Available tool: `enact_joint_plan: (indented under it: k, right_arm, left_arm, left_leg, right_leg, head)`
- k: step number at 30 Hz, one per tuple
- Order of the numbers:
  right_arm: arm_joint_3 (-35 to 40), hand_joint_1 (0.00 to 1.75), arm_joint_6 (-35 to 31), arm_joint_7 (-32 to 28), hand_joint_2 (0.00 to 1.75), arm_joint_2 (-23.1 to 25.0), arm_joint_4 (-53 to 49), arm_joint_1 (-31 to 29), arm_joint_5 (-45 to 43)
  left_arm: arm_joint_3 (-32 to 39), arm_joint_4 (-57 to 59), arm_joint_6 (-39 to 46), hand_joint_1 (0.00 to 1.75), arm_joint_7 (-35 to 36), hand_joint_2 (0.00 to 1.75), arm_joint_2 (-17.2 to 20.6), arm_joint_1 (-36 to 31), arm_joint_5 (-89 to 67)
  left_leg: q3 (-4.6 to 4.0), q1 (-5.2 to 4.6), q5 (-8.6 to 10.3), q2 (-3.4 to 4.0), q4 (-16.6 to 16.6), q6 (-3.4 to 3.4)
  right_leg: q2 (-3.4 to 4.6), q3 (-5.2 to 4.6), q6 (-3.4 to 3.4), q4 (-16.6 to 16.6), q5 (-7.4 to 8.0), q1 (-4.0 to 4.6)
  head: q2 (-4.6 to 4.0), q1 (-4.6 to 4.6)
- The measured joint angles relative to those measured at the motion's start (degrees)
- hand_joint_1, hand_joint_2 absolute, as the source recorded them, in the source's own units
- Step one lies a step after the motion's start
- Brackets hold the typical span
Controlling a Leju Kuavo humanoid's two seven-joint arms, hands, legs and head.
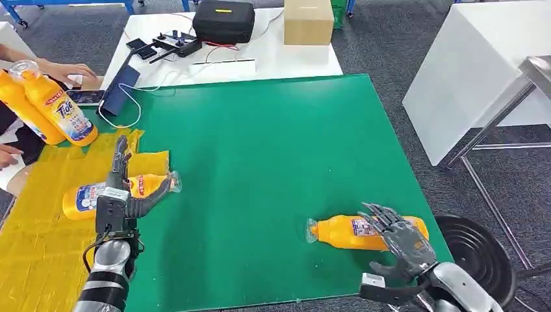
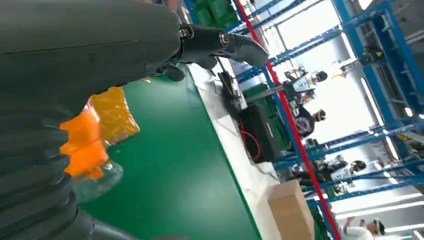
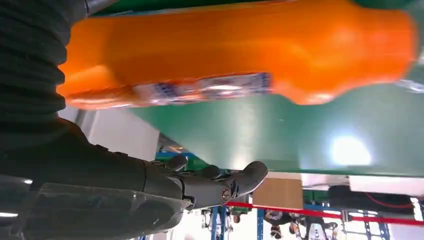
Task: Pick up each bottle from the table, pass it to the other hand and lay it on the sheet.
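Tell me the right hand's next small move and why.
Probably shift the open right hand a little to the right before grasping the orange bottle lying on the green table. Its fingers are spread over the bottle's body, not yet gripping, and the left hand is open above the bottle on the yellow sheet.

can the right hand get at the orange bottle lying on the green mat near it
Probably yes. The right hand is open and hangs right over the label end of the orange bottle, which lies on its side on the green mat. Nothing else lies near that bottle to block a grasp.
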Motion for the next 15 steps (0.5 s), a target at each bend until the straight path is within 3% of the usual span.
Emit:
enact_joint_plan:
  k: [15]
  right_arm:
    - [-2.56, 0.00, -1.14, 2.93, 1.75, -1.49, 0.61, 0.87, 3.94]
  left_arm:
    - [-1.93, -1.68, -0.09, 0.00, -0.09, 1.75, 0.00, 0.01, 0.33]
  left_leg:
    - [0.03, 0.03, 0.03, 0.13, 0.00, 0.02]
  right_leg:
    - [0.04, 0.01, 0.00, 0.01, 0.01, 0.04]
  head:
    - [0.00, 0.00]
